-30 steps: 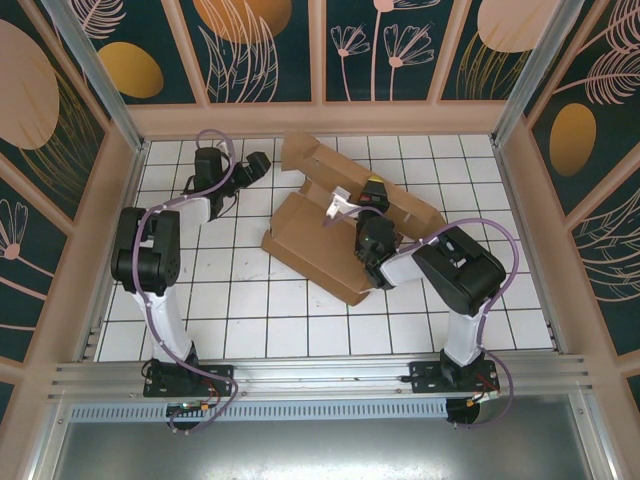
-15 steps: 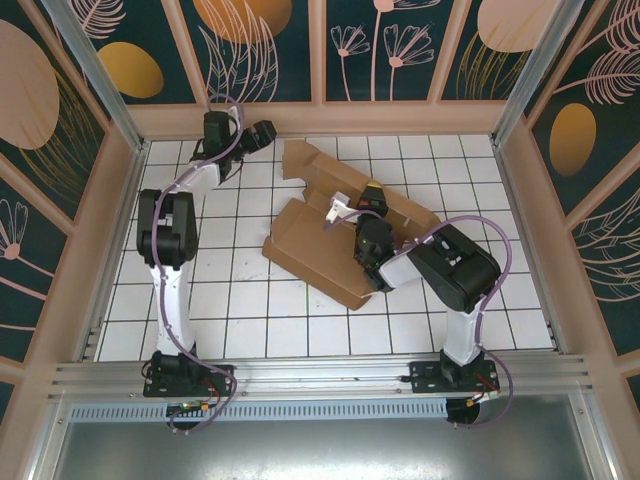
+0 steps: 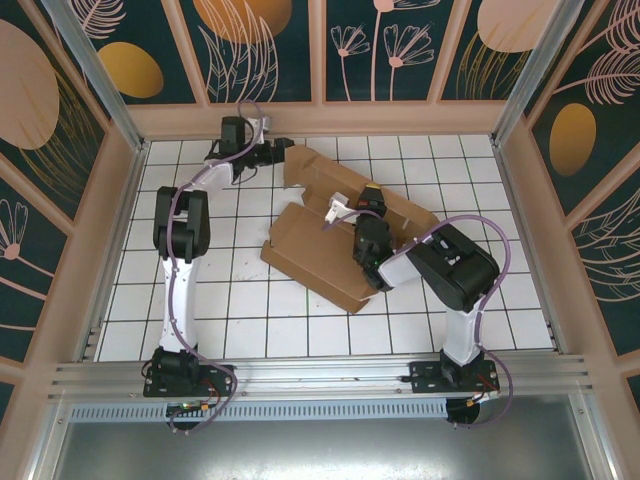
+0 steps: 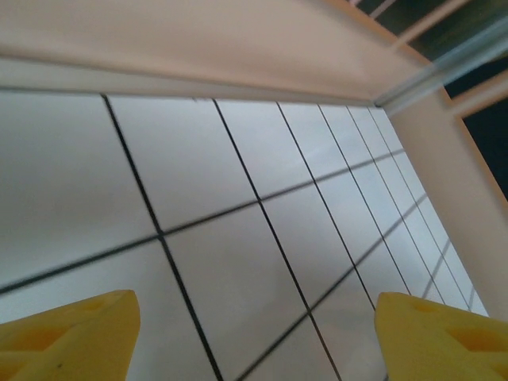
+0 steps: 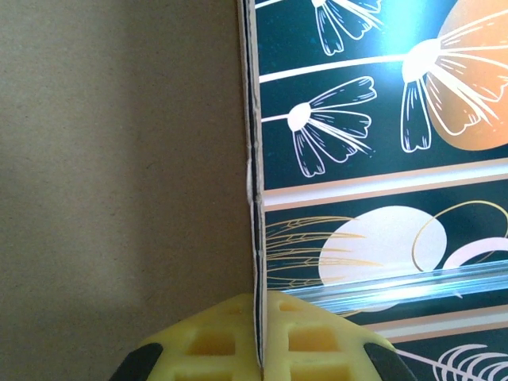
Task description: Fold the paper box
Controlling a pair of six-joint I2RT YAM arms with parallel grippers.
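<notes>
The paper box (image 3: 310,245), brown corrugated cardboard, lies half folded at the middle of the tiled table, with flaps rising toward the back. My right gripper (image 3: 372,198) is over its centre. In the right wrist view that gripper (image 5: 259,349) has its yellow pads shut on the thin edge of an upright cardboard flap (image 5: 119,159). My left gripper (image 3: 283,150) reaches far back, just left of the box's rear left flap. Its yellow fingertips (image 4: 67,333) stand wide apart in the left wrist view, the gripper (image 4: 254,341) open over bare tiles.
The beige back wall (image 3: 320,118) runs close behind the left gripper and appears as a wall (image 4: 198,48) in the left wrist view. A corner post (image 4: 444,135) stands to the right there. Bare white tiles (image 3: 250,310) lie in front of the box.
The left arm has swung back and to the right, from the left side toward the box's rear left flap. The right gripper has kept its hold on the flap.
</notes>
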